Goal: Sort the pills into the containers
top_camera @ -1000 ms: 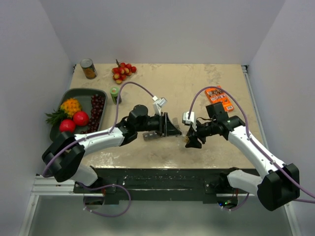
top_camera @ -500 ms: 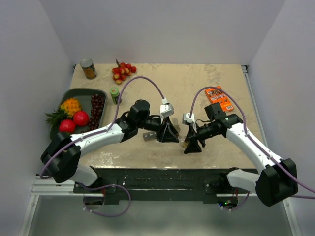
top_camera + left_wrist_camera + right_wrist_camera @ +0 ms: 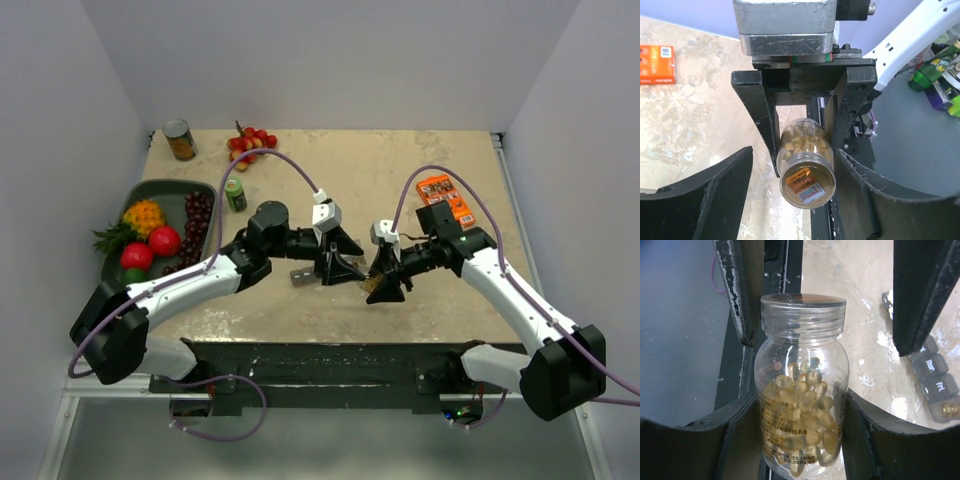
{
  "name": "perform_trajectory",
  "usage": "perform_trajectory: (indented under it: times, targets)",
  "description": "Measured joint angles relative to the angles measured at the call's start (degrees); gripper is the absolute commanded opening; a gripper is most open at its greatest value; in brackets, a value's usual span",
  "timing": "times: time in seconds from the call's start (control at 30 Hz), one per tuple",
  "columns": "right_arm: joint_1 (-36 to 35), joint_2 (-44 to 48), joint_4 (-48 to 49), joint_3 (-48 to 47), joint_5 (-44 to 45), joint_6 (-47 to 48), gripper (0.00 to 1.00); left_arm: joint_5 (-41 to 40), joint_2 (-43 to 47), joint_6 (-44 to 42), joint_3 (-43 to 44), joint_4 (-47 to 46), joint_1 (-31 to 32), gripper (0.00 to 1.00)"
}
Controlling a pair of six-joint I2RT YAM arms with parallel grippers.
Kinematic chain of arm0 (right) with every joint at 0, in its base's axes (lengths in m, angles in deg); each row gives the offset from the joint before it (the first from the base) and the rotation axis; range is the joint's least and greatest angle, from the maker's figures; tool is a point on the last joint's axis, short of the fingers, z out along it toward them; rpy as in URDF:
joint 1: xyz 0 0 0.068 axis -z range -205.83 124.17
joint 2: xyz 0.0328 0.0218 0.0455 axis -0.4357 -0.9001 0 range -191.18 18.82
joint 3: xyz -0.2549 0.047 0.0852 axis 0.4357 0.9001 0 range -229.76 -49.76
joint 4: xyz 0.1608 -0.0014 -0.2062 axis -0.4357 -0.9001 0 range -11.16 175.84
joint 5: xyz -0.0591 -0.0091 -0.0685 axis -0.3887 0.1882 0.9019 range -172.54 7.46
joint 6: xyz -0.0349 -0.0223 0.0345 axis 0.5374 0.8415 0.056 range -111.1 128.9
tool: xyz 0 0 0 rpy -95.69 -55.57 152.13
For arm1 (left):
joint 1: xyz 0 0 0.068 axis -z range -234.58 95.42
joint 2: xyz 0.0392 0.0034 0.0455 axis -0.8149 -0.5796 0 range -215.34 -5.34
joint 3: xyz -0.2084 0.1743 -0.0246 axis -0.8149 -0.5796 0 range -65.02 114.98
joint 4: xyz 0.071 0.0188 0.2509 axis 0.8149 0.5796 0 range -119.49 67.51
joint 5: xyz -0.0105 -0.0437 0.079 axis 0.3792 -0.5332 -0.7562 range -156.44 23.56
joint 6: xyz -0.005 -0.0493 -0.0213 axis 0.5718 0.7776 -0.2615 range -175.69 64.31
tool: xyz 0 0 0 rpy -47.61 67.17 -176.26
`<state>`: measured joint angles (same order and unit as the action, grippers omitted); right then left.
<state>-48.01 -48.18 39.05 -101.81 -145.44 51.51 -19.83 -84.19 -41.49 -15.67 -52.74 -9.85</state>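
bottle [image 3: 806,165]: pills [image 3: 800,410] inside, clamped by its body in right jaws, above desk [image 3: 420,170]
axis: level, cap [image 3: 803,310] pointing at left jaws
left jaws: parted, straddling cap, not gripping
strip [image 3: 935,385]: on desk, near left jaws

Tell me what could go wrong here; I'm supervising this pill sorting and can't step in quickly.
The left hand is open around the cap, so closing off-centre may twist the pill bottle in the right hand. Once uncapped, pills could spill beside the organizer, which lies off to one side.
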Motion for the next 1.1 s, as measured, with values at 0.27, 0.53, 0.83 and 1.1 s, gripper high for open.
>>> perform_trajectory:
  times: [0.27, 0.53, 0.83, 1.1]
  targets:
    - [-0.3, 0.0, 1.0, -0.1, -1.6, 0.6, 0.00, -3.4, 4.5, 2.5, -3.8, -2.9, -1.3, 0.99]
    - [-0.4, 0.8, 0.9, -0.1, -1.6, 1.7, 0.00, -5.8, 12.1, 6.3, -7.9, -6.0, -3.5, 0.99]
    - [-0.4, 0.8, 1.0, -0.1, -0.7, 2.0, 0.00, -6.7, 15.3, 10.8, -11.0, -7.2, -3.8, 0.99]
    - [-0.4, 0.8, 1.3, -0.1, 1.8, 2.0, 0.00, -7.8, 12.2, 24.5, -11.0, -6.8, -4.6, 0.99]
